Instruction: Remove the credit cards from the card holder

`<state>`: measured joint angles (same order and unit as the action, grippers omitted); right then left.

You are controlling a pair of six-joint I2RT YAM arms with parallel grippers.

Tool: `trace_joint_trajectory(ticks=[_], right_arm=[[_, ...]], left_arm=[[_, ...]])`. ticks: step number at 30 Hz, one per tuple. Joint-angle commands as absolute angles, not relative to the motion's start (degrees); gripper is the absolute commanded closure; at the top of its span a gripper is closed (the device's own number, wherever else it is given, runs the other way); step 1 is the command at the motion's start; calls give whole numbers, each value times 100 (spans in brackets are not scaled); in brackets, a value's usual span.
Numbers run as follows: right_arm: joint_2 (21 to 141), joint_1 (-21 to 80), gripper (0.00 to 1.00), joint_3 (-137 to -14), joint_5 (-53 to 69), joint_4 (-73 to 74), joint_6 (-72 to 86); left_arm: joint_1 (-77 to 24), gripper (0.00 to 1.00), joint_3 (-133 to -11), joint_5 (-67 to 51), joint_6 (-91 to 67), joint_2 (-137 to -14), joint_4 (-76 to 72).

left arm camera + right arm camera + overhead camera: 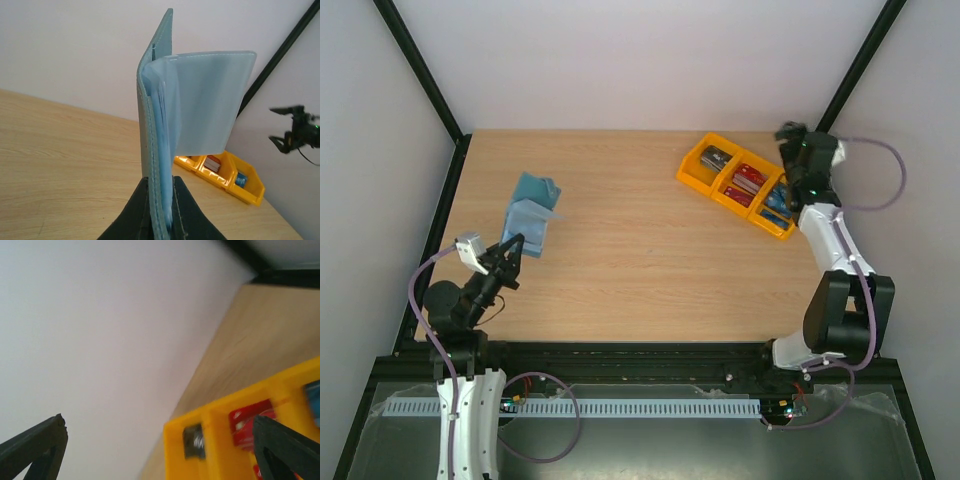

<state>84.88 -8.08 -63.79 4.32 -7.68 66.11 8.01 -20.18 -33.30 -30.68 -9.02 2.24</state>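
The middle of the bench [640,275] lies open from side to side. At upper right of the frame the orange tray [686,177] blocks the corner, the right hand [792,135] above its right end. At left the card holder [530,215] stands raised (pinched in the left hand [510,252]).

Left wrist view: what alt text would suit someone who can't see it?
A teal card holder stands upright, pinched at its lower edge by the left gripper, a light blue flap fanned out to its right. Behind it are a wooden table and an orange tray holding cards.
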Motion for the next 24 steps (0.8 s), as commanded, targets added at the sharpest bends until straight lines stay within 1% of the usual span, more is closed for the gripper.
trace_joint_trajectory(ticks=[1,3,6,8,9,12,15,19,24], right_arm=[[8151,421,1,-7079,1246,-382,3157],[7979,1091,1,-7236,1959,-431,2005],[7800,1880,1,-7296,4076,-488,942],[7713,2474,1,-7335,4760,-325,328],[7679,2788,1,-7365,4919,-183,28],[7698,3843,1,-7617,4890,365,-740],[7831,4534,1,-7852,4178,732,-1248],[8272,5097,1,-8252,3623,1195,-1711],[8765,5461,1,-8688,3434,1410,-1708]], left_arm=[[790,98,-2100,-3855,-3168,-995,-374],[782,98,-2101,-4094,-3201,-1038,-551],[782,98,-2126,-4302,-3241,-1093,-682],[782,98,-2158,-4508,-3224,-1126,-757],[778,98,-2184,-4617,-3187,-1147,-779],[773,97,-2338,-4926,-3046,-1217,-746],[773,98,-2437,-5239,-2893,-1231,-736],[773,98,-2454,-5492,-2912,-1230,-909],[773,98,-2604,-5820,-2847,-1214,-820]])
